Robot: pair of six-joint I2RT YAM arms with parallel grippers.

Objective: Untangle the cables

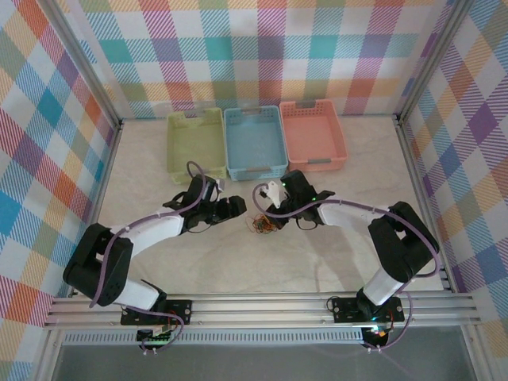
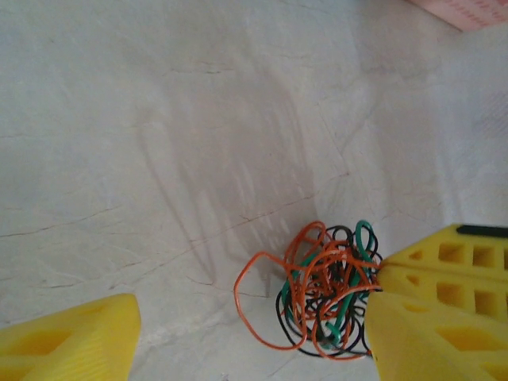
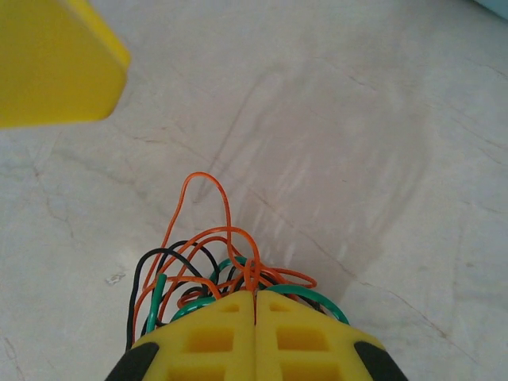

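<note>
The cables [image 1: 262, 225] are a small tangle of orange, black and green wires on the pale table, between the two arms. In the left wrist view the cables [image 2: 329, 290] lie between my left gripper's [image 2: 246, 341] open yellow fingers, close against the right-hand finger [image 2: 421, 341]. My left gripper [image 1: 236, 208] sits just left of the tangle. My right gripper [image 1: 274, 216] reaches in from the right. Its yellow fingers [image 3: 214, 337] are shut together, pinching orange strands of the cables [image 3: 214, 262] at the tips. The right gripper's fingers [image 2: 452, 262] press on the tangle's right side.
Three baskets stand in a row at the back: green [image 1: 197, 141], blue [image 1: 254, 139], pink [image 1: 312, 133]. A pink basket corner [image 2: 468, 9] shows at top right. The left gripper's finger [image 3: 55, 63] hangs at top left. Checked walls enclose the table.
</note>
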